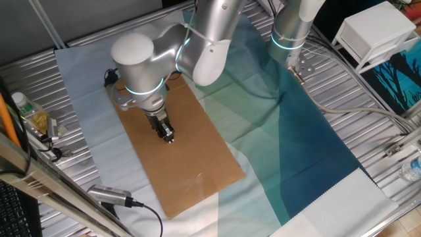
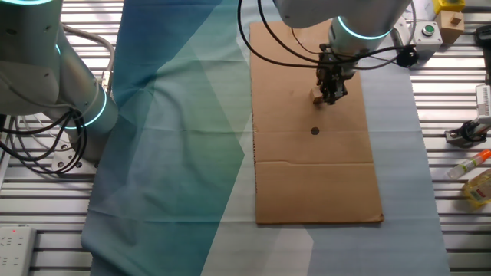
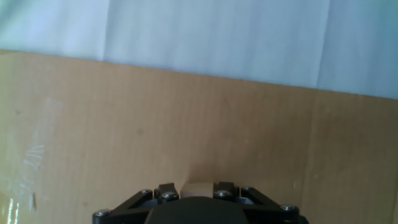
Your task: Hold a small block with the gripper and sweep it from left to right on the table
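My black gripper [image 1: 169, 137] points down at the brown cardboard sheet [image 1: 197, 164], near its middle. In the other fixed view the gripper [image 2: 331, 96] stands over the cardboard [image 2: 314, 184], with the small tan block [image 2: 316, 96] showing at its tips. In the hand view the block [image 3: 198, 188] sits between the two black fingers [image 3: 166, 190], which close against its sides just over the cardboard [image 3: 186, 118]. The block's lower part is hidden by the hand.
A small black dot [image 2: 314, 130] lies on the cardboard near the gripper. A second silver arm [image 1: 289, 29] stands beside the teal cloth [image 1: 309, 145]. A white box [image 1: 375, 33], bottles [image 1: 29, 113] and a grey handheld device [image 1: 108, 195] lie around the table edges.
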`<state>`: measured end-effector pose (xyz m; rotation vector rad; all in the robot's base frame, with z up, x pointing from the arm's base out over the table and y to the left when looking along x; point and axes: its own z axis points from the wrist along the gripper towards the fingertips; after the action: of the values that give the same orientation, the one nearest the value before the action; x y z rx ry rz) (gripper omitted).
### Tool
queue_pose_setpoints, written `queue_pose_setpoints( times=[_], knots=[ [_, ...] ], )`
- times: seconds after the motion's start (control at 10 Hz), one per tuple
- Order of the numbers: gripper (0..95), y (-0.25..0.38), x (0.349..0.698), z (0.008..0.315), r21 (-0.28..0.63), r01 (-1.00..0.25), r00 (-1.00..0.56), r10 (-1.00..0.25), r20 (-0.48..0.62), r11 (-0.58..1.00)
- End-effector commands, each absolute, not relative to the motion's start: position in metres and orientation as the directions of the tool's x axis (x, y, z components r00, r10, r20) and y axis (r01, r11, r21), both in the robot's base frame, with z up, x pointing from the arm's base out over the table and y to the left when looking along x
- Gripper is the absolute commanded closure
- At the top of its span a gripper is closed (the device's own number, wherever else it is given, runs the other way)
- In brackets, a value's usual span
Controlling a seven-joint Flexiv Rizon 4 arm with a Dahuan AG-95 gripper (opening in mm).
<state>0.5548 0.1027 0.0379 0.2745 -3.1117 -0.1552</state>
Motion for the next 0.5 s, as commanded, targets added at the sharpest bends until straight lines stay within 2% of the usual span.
queue_pose_setpoints(
  times=[0.1,0.3,0.5],
  knots=[
    [57.0,0.103,0.554,0.042,0.105,-0.171,-0.985,-0.173,0.008,0.98],
    [57.0,0.1,0.554,0.052,0.114,-0.154,-0.988,-0.155,0.001,0.982],
    [57.0,0.098,0.553,0.062,0.067,-0.146,-0.989,-0.146,0.009,0.987]
  ],
)
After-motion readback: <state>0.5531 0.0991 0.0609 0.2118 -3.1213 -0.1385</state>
